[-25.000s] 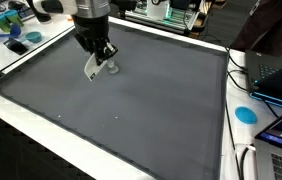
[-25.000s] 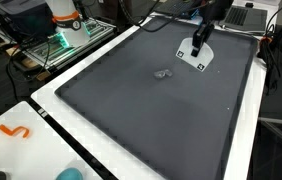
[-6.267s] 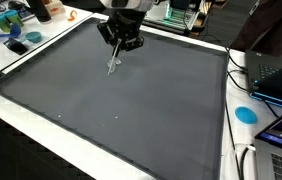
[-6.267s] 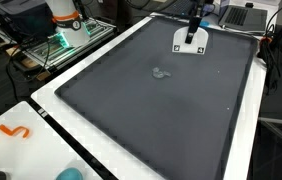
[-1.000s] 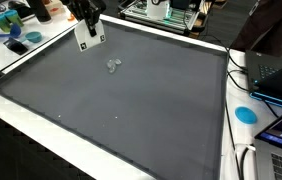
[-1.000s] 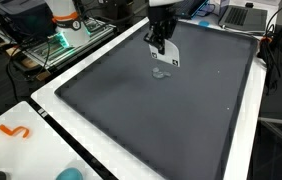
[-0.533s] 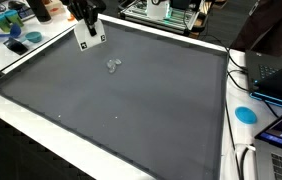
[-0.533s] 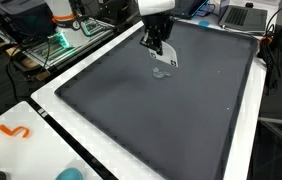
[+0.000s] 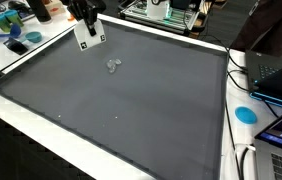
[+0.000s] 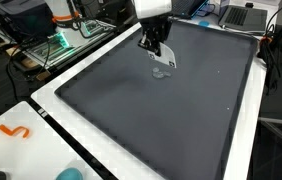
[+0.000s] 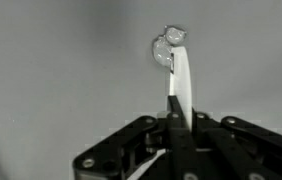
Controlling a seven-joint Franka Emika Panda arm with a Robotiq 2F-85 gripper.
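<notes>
Even, soft indoor light, faint shadows; wrist view greyish and slightly blurred.

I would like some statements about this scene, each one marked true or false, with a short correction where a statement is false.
1. The jaws are shut on a flat white card. True.
2. A small clear object lies on the mat, apart from the jaws. True.
3. The mat is bright red. False: it is dark grey.
4. The orange curved thing lies in the middle of the mat. False: it lies on the white surface outside the mat's edge.
</notes>
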